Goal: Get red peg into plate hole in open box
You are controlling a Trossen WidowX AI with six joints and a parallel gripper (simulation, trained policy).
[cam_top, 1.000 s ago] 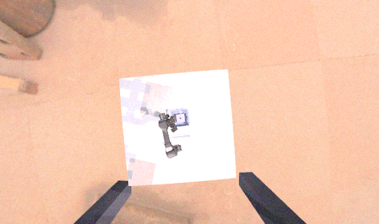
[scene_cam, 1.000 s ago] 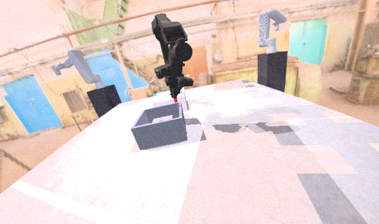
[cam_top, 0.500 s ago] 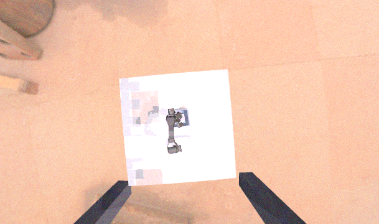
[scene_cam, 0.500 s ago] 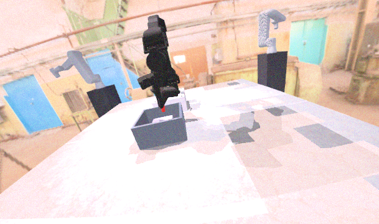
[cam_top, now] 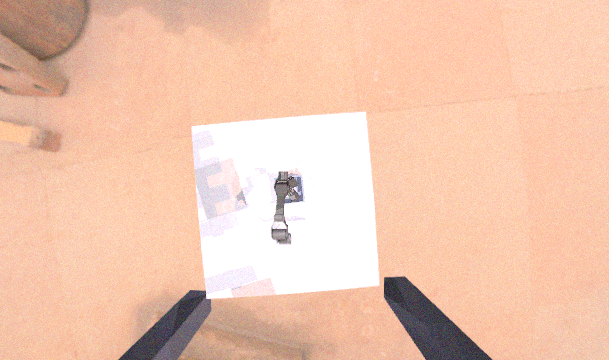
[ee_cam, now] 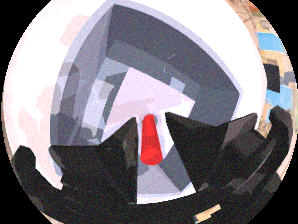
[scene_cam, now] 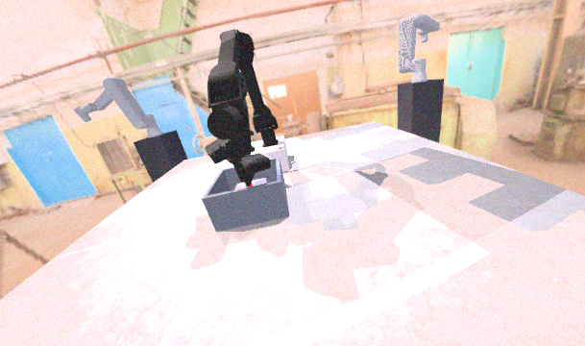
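While parallel-jaw gripper [cam_top: 293, 189] [scene_cam: 248, 183] [ee_cam: 151, 118] is standing partly wide, red peg [ee_cam: 150, 145] is pointing toward twelve o'clock, wrist view; insertion apparently proceeding, next move requiring hole alignment, then downward seating

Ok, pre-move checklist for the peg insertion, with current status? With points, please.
1. Box [scene_cam: 251, 209] [ee_cam: 165, 42] upright, top open: ok.
2. Plate [ee_cam: 150, 85] visible at the box bottom: ok.
3. Red peg [ee_cam: 150, 142] over the plate, inside the box walls: ok.
4. Jaws clear of the peg: ok, parted, a gap showing on each side.
5. Peg tip in the hole: cannot tell, the tip area is too small to read.
6. Peg fully seated: cannot tell.
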